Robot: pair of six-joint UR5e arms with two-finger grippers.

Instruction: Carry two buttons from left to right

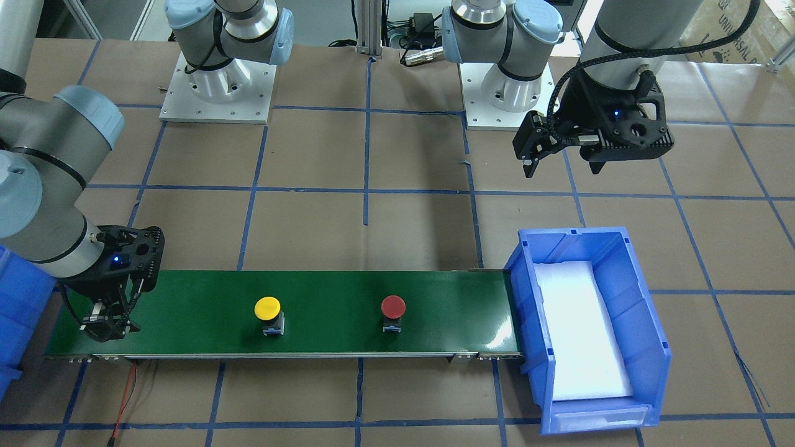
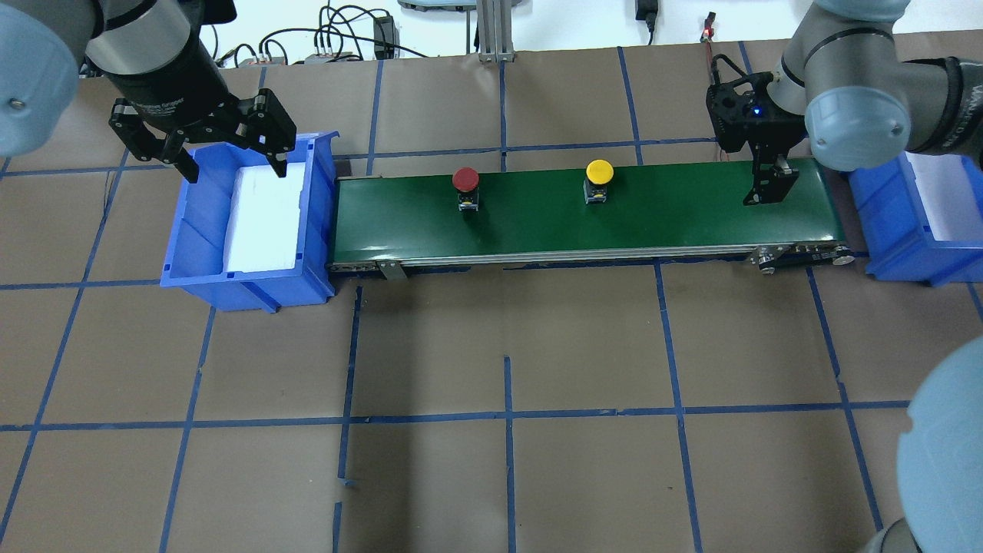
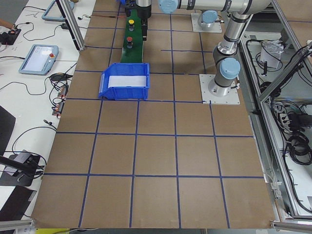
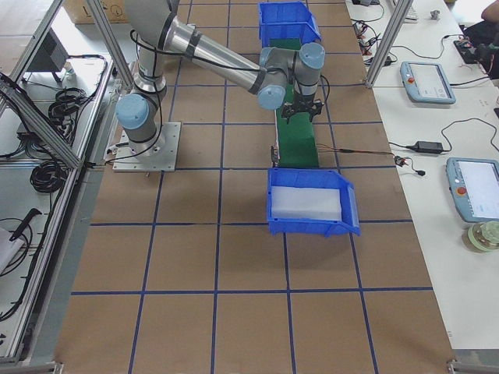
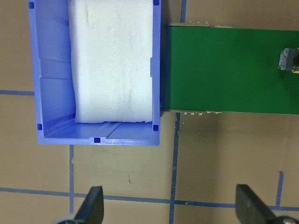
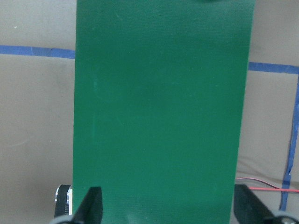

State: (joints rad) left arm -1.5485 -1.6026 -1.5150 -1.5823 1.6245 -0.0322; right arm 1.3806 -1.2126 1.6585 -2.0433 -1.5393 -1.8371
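Overhead exterior: yellow button [image 2: 600, 172] well apart from right hand [image 2: 769, 197]

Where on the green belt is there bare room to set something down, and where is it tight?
Bare patches on the green conveyor belt: between the blue plastic bin and the red-capped push button; between that and the yellow mushroom-capped button; between the yellow one and the right gripper. Tight at the end under that open gripper.
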